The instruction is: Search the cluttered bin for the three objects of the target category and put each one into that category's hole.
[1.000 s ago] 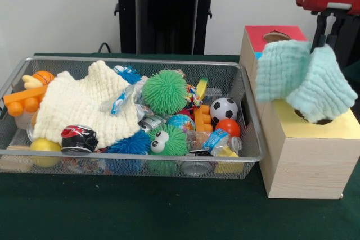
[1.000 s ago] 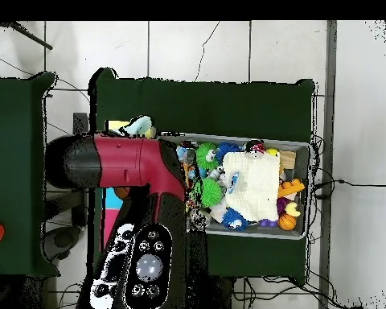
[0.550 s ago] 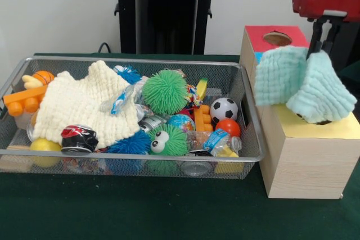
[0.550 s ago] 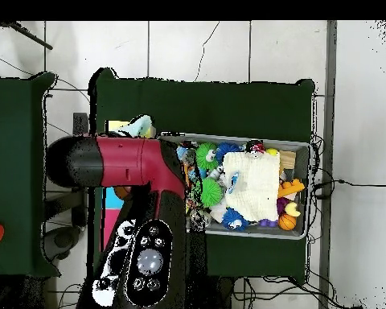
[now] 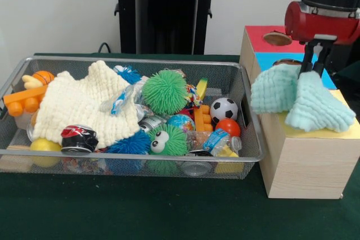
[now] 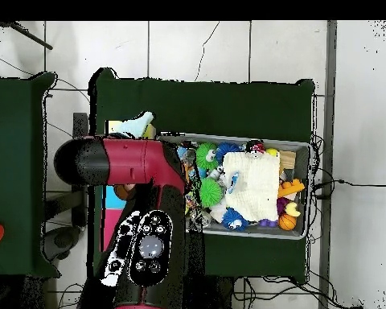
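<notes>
Fingers (image 5: pixel 309 62) are 2 thin black prongs set close together, pinched on the top of the mint cloth (image 5: pixel 301 96), so my gripper (image 5: pixel 313 67) has the cloth clamped. Cloth is draped in 2 lobes over the wooden box (image 5: pixel 306 161), its lower edge resting on the yellow section (image 5: pixel 344 129) of the box top and covering most of it; I can't see a hole under it. Behind the cloth on the box top I see a blue strip (image 5: pixel 328 80), then the red section (image 5: pixel 261 39) w/ a round hole (image 5: pixel 277 38), uncovered.

Wire bin (image 5: pixel 251 117) sits just beside the box, their sides close or touching, can't tell which. Bin contents, placed relative to the cream cloth (image 5: pixel 84 105) that fills its box-far half: green spiky ball (image 5: pixel 164 92) next to the cloth on the box side; crushed can (image 5: pixel 79 138) at the cloth's front corner; yellow ball (image 5: pixel 45 145) beside the can; orange toy (image 5: pixel 25 98) plus small basketball (image 5: pixel 43 76) at the cloth's outer edge. Green googly-eyed ball (image 5: pixel 167 140), soccer ball (image 5: pixel 223 109) & orange ball (image 5: pixel 228 127) lie toward the box end.

Overhead, the arm (image 6: pixel 140 169) hides most of the box; only a bit of mint cloth (image 6: pixel 137 125) pokes out past it.
</notes>
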`<control>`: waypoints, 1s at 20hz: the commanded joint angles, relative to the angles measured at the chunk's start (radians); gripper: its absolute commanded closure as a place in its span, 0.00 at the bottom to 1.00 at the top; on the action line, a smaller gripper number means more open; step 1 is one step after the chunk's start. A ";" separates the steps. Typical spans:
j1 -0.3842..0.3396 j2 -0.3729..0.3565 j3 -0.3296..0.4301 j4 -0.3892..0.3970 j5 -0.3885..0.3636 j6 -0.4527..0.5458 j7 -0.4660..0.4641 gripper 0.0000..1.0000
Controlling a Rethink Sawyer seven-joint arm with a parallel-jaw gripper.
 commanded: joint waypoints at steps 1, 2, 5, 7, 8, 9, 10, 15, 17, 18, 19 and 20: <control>0.002 0.068 -0.012 -0.001 0.017 -0.016 0.266 1.00; 0.011 0.064 -0.020 -0.014 0.023 0.013 0.274 1.00; 0.038 0.068 -0.042 -0.061 0.040 0.085 0.305 1.00; 0.049 0.074 -0.049 -0.080 0.050 0.104 0.315 1.00; 0.053 0.076 -0.052 -0.088 0.053 0.112 0.316 1.00; 0.056 0.079 -0.055 -0.095 0.056 0.120 0.317 1.00; 0.056 0.084 -0.055 -0.099 0.058 0.119 0.314 1.00; 0.065 0.113 -0.068 -0.135 0.066 0.130 0.325 1.00; 0.072 0.128 -0.076 -0.159 0.074 0.146 0.334 1.00; 0.075 0.136 -0.078 -0.168 0.077 0.147 0.336 1.00; 0.076 0.142 -0.080 -0.174 0.080 0.148 0.336 1.00; 0.077 0.147 -0.081 -0.179 0.082 0.146 0.336 1.00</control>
